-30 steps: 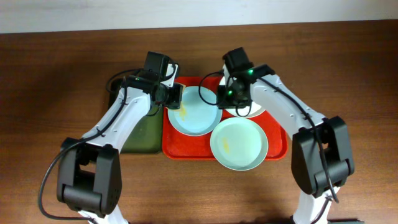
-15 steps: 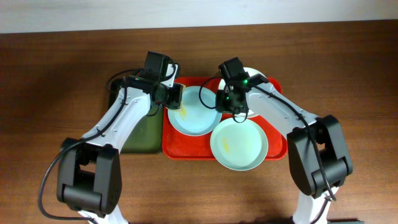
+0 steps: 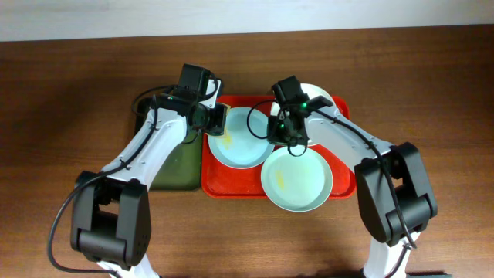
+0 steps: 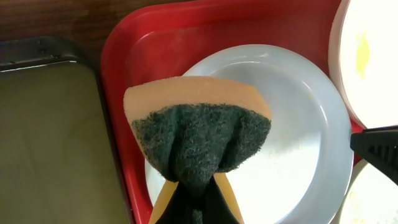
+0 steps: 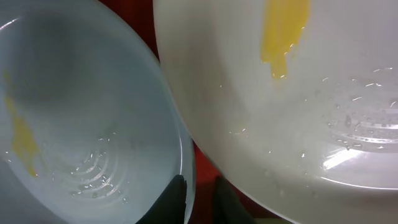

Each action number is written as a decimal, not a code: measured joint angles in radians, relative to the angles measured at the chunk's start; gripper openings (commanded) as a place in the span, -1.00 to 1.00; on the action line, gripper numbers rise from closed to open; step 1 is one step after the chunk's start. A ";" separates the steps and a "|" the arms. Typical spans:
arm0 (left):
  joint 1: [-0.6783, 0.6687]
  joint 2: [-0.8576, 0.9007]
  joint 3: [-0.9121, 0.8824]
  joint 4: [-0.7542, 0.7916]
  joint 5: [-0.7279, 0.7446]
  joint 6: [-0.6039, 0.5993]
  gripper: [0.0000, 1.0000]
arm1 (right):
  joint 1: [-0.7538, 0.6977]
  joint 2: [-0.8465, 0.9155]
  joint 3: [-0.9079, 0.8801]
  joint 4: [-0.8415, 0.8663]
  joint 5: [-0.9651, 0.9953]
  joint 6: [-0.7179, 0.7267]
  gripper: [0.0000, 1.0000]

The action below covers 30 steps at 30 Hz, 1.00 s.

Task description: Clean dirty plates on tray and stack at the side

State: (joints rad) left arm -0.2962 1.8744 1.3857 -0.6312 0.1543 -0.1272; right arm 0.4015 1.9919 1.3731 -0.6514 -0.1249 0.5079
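The red tray [image 3: 212, 184] holds three plates: light blue [image 3: 235, 143], mint green [image 3: 297, 179] and white [image 3: 318, 96], the white one partly hidden by my right arm. My left gripper [image 3: 214, 120] is shut on an orange sponge with a dark green pad [image 4: 199, 118], held over the blue plate's [image 4: 292, 124] left part. My right gripper [image 3: 272, 134] is at the blue plate's right rim. In the right wrist view its gripper [image 5: 202, 199] stands narrowly open astride that rim, one finger over the blue plate [image 5: 81, 112], one in the red gap beside the white plate [image 5: 298, 112]. Both plates show yellow smears.
A dark green tray [image 3: 174, 166] lies against the red tray's left side, under my left arm. The mint plate overhangs the red tray's front edge. Brown table surrounds both trays.
My right gripper has moved down to the blue plate's right rim. My left arm and the sponge have stayed put.
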 measured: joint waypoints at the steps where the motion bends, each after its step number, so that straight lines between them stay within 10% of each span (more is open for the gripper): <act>1: 0.000 0.000 0.000 0.000 0.000 0.000 -1.00 | 0.004 0.000 -0.002 0.001 0.000 0.002 -0.67; 30: -0.005 0.151 0.000 0.013 0.000 -0.060 -1.00 | 0.018 0.001 -0.035 0.058 -0.012 0.017 -0.92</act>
State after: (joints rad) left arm -0.3012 2.0254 1.3857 -0.6186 0.1539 -0.1871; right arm 0.4198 1.9926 1.3376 -0.5930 -0.1371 0.5247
